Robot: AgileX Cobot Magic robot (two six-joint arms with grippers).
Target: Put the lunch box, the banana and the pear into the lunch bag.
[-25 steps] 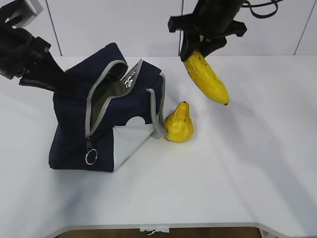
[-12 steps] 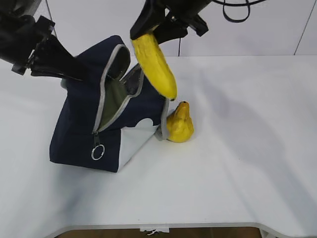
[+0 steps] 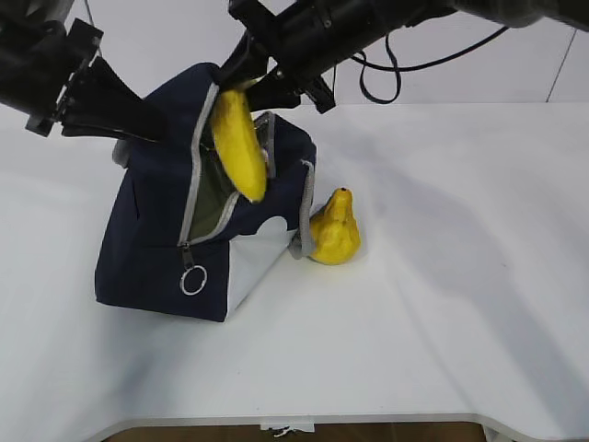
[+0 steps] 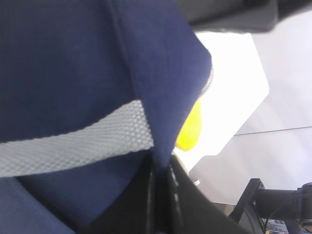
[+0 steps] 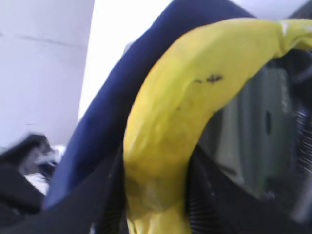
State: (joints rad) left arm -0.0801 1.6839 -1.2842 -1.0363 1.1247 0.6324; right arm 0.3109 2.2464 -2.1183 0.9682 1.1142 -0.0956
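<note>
The right gripper [image 3: 247, 75] clamps the banana [image 3: 239, 147] by its stem end, the fruit hanging tip-down over the unzipped mouth of the lunch bag [image 3: 152, 249]. The left gripper [image 3: 129, 115], fingers closed, pinches the bag's far-left fabric. The pear [image 3: 333, 230] sits on the table [image 3: 460, 276], touching the bag's right side.

A white table [image 3: 479, 304] stands before a pale wall [image 3: 166, 37].
</note>
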